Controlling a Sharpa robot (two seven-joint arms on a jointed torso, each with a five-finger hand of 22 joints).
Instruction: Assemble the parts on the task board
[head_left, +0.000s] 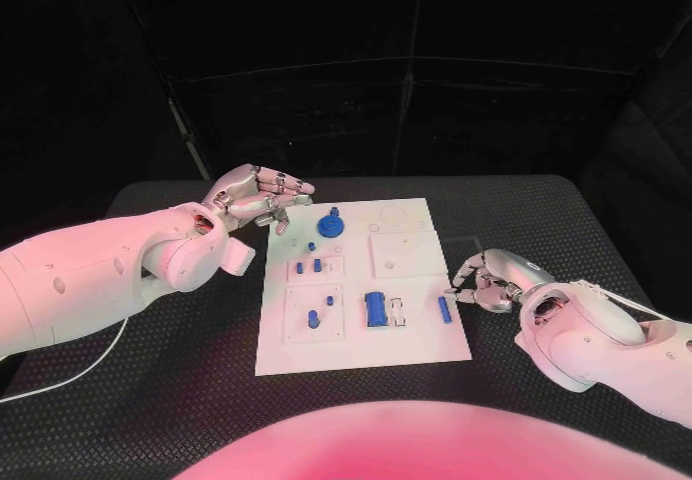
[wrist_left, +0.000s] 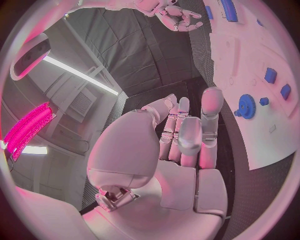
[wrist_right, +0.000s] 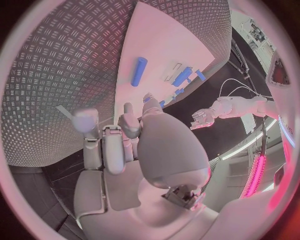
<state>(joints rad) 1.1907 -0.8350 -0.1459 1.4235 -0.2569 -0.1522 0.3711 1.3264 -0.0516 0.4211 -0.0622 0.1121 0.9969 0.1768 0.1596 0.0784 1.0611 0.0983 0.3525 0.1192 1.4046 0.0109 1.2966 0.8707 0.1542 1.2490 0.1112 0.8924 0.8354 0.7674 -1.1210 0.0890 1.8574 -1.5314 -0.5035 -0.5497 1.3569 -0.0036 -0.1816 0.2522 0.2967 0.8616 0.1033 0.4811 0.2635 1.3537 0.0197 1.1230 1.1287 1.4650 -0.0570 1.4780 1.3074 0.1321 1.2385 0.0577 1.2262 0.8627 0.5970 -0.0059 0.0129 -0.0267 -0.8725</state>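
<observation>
Task board: white plate, middle of the black tabletop, long side running away from me. Head view: blue gear stands near the board's far left corner; small blue pegs sit in a recessed panel below it; a larger blue block lies toward the near edge, and a slim blue bar lies close to the right edge. My left hand hovers off the board's far left corner, fingers loosely curled, nothing in them. My right hand sits at the right edge just beside the slim bar, fingertips drawn together; whether they touch it, I cannot tell.

Left wrist view: my left hand shows fingers bent in toward the thumb, empty. Gear and two small pieces beyond it on the board.

Right wrist view: my right hand has fingers bent in, with no part seen in them. The slim bar lies flat on the board, apart from the fingertips.

Handling, my judgement: parts look like light, stiff plastic, smooth, liable to skid or roll. Pinch the bar across its middle, the gear by its hub.

No labels or writing readable.
</observation>
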